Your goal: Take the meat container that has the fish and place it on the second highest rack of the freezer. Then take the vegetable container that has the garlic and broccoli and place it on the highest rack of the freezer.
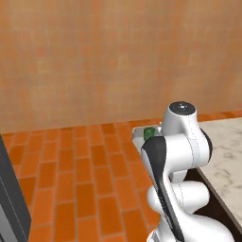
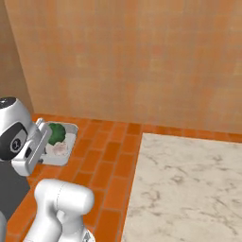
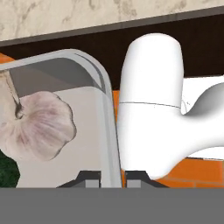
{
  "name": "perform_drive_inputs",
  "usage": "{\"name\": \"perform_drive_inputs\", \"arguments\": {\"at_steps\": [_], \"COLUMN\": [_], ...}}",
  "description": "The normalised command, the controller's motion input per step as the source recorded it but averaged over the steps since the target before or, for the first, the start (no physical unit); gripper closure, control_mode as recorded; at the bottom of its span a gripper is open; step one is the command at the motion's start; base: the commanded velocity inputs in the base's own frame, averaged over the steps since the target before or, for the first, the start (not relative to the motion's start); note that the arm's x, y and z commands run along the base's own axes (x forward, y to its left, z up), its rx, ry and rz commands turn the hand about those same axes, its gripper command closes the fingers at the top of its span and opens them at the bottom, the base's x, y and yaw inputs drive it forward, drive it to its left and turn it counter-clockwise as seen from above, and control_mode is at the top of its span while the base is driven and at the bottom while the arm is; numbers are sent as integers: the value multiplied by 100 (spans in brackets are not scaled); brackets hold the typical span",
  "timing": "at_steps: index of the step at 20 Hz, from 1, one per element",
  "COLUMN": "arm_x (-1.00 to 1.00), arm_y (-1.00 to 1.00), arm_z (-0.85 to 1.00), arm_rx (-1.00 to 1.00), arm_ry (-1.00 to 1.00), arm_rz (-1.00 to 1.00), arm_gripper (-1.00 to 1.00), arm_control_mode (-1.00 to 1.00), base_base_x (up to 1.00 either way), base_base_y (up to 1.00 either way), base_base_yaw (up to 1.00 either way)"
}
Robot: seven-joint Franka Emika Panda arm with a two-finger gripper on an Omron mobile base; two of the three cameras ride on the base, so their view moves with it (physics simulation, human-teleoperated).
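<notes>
Left base view. I see my arm rising at lower right, its upper joints covering most of the vegetable container [image 1: 140, 134]. Only a pale corner of that tray shows beside the arm, with a bit of green, the broccoli [image 1: 149, 133], in it. Behind it run the orange brick floor [image 1: 85, 165] and the tan wall [image 1: 118, 56]. A marbled tabletop [image 1: 227, 146] lies at right. A dark grey panel [image 1: 12, 198] cuts in at lower left; I take it to be part of the fridge, though too little shows to be sure.

Right base view. The vegetable container [image 2: 71, 130] hangs above the brick floor [image 2: 113, 156], at the arm's wrist. The broccoli [image 2: 56, 133] sits at its far end and the garlic [image 2: 59, 149] nearer the base, just beside the broccoli. The tabletop [image 2: 189, 189] fills the lower right, well apart from the tray.

Hand view. The end effector [image 3: 113, 180] is clamped narrow on the vegetable container's [image 3: 83, 127] rim: one dark fingertip [image 3: 91, 179] stands inside the wall, the other outside. The garlic [image 3: 37, 124] lies on the tray floor at left, and the broccoli [image 3: 8, 173] shows at the lower left edge. The tabletop's [image 3: 65, 13] marbled edge runs across the top.
</notes>
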Motion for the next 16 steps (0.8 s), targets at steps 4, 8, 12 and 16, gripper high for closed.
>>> {"name": "perform_drive_inputs", "arguments": {"at_steps": [4, 8, 12, 16], "arm_x": [0, 0, 0, 0], "arm_y": [0, 0, 0, 0], "arm_z": [0, 0, 0, 0], "arm_rx": [0, 0, 0, 0], "arm_ry": [0, 0, 0, 0], "arm_rz": [0, 0, 0, 0], "arm_gripper": [100, 100, 100, 100], "arm_control_mode": [100, 100, 100, 100], "base_base_x": [97, 100, 100, 100], "base_base_y": [-1, -51, -56, -14], "base_base_yaw": [20, 3, -7, 4]}}
